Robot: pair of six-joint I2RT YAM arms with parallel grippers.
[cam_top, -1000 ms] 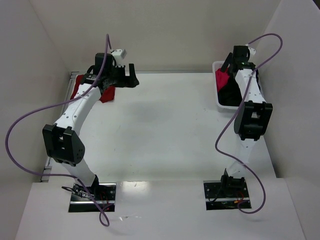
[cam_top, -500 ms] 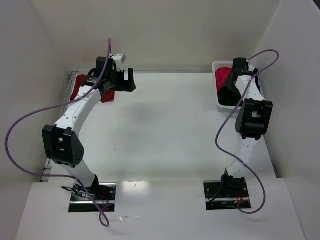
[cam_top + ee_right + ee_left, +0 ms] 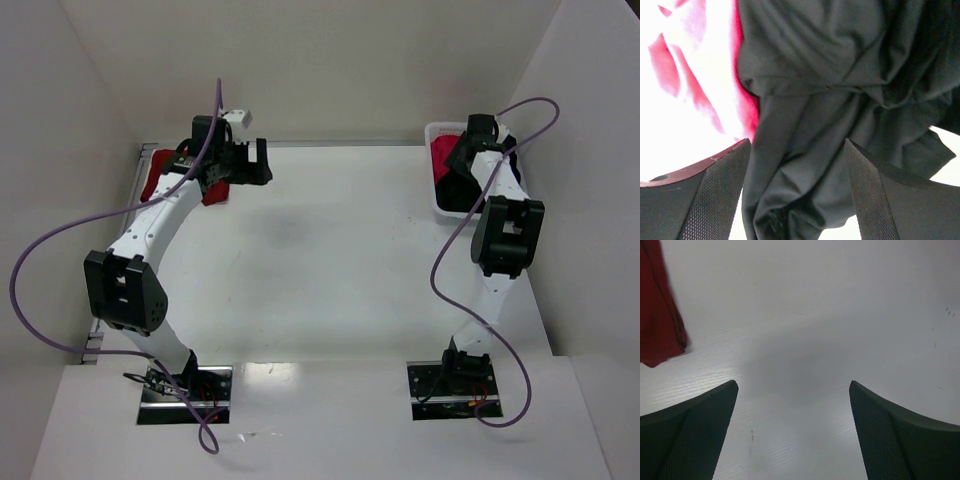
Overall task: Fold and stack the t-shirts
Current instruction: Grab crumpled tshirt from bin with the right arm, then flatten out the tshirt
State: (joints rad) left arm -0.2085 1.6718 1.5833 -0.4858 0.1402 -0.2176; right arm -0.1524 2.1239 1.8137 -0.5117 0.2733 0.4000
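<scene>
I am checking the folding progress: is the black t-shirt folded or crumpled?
Crumpled. The right wrist view shows the black t-shirt bunched in irregular creases, with no flat folded edges, in the white basket.

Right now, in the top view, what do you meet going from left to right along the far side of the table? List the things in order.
Red shirt → left gripper → basket
</scene>
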